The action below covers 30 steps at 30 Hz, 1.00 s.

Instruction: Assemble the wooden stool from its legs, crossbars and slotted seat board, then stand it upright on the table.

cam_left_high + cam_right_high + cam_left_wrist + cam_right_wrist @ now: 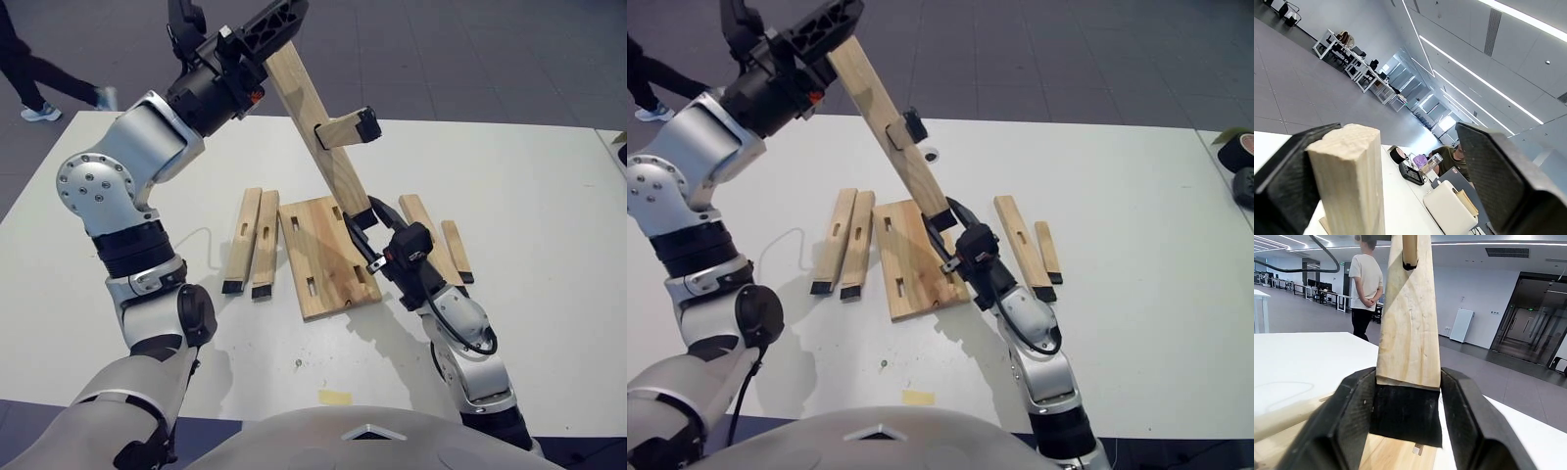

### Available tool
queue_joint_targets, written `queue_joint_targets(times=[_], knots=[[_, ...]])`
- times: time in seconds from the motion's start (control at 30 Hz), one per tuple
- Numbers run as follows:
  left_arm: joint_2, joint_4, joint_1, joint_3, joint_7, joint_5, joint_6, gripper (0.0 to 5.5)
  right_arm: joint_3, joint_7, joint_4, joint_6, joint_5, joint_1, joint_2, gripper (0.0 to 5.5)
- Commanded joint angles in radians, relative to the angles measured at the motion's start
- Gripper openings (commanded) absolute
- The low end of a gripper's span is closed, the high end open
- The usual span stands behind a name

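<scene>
Right gripper (pixel 370 215) clamps the black-capped lower end of a tilted leg (pixel 309 117) with a crossbar (pixel 343 129) plugged in; left gripper (pixel 279 20) straddles its top, fingers (pixel 1498 176) apart; seat board (pixel 318 259) lies flat just beneath the right gripper

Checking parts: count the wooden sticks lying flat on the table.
4 sticks: two side by side left of the board; two right of it. The right arm may hide others.

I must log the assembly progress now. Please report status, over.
Left gripper fingers open around leg top. Right gripper shut on its black foot, over seat board. Crossbar already in leg. Loose pieces lie beside board.
</scene>
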Motion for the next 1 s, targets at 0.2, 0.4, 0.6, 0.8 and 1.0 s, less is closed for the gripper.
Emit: queue_joint_targets(times=[0.2,0.4,0.6,0.8,1.0], knots=[[0.049,-0.035,0.014,-0.077,-0.036,0.005,0.029,2.62,-0.007,-0.036,0.009,0.003,0.000,-0.013,0.028,2.04],[0.003,-0.051,0.010,-0.110,-0.025,0.013,-0.018,1.46,-0.019,-0.040,0.006,0.014,0.013,0.002,0.024,2.04],[0.001,-0.068,0.012,-0.143,-0.049,-0.001,-0.008,1.17,-0.021,-0.040,0.017,0.020,0.019,-0.010,0.023,2.04],[0.035,-0.090,-0.004,-0.140,-0.120,0.060,-0.071,1.17,-0.034,-0.054,0.043,0.049,0.045,-0.024,0.050,2.48],[0.030,-0.040,-0.041,-0.094,-0.122,0.188,-0.228,1.06,-0.052,-0.059,0.071,0.080,0.035,-0.031,0.045,3.45]])
